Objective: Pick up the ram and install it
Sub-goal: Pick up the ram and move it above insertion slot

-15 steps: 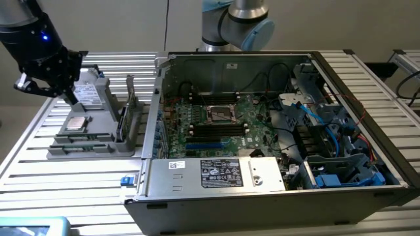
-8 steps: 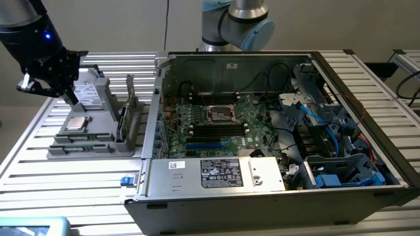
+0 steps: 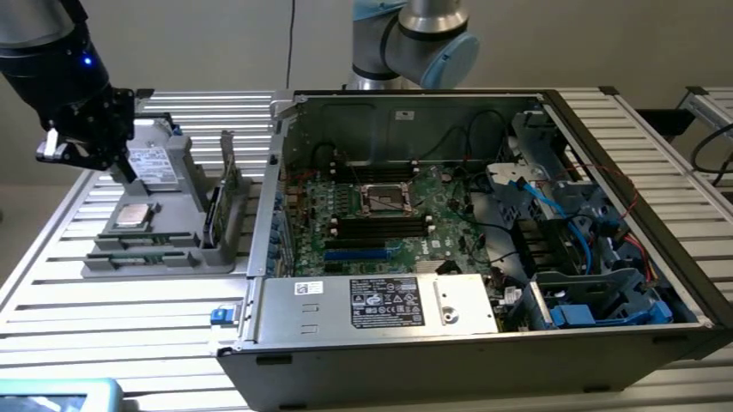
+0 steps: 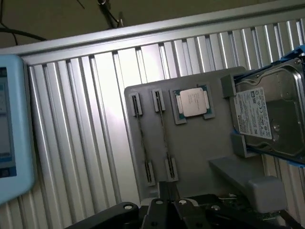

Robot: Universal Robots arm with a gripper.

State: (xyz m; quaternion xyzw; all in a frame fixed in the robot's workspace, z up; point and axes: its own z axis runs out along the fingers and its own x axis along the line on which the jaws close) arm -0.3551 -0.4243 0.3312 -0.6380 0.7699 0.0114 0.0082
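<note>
Two ram sticks stand on edge in the grey parts holder, one ram stick further back and one nearer the front. In the wrist view they show edge-on as thin lines, ram stick and ram stick, each held by end clips. My gripper hangs above the holder's ram end, apart from the hard drive. Its dark fingertips are shut with nothing between them. Black memory slots lie on the motherboard inside the open computer case.
The holder also carries a processor chip and the hard drive. A pale blue device lies on the slatted aluminium table. Cables and drive cages fill the case at the exterior view's right. The robot's base stands behind the case.
</note>
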